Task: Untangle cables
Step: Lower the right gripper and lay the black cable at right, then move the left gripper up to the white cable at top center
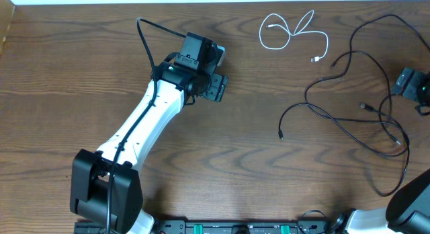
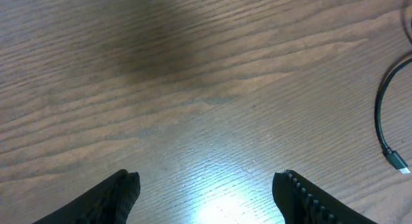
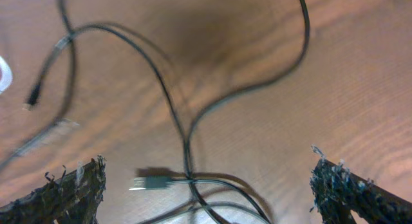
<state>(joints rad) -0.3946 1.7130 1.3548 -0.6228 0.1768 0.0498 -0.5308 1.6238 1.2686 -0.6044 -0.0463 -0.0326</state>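
With all jaws apart and empty, the thin black cables (image 3: pixel 187 153) crossed on the wooden surface (image 3: pixel 360 89) below the right jaws could be knotted tighter if two strands are pinched.

**Cables on the right half of the bench (image 1: pixel 60 79)**

The short cable (image 1: pixel 289 31) lies looped near the far edge, right of centre. The long cables (image 1: pixel 349 103) sprawl across one another just before it, reaching toward the right edge. The left arm (image 1: pixel 151 116) stretches from the near-left corner toward the far edge, well left of both.
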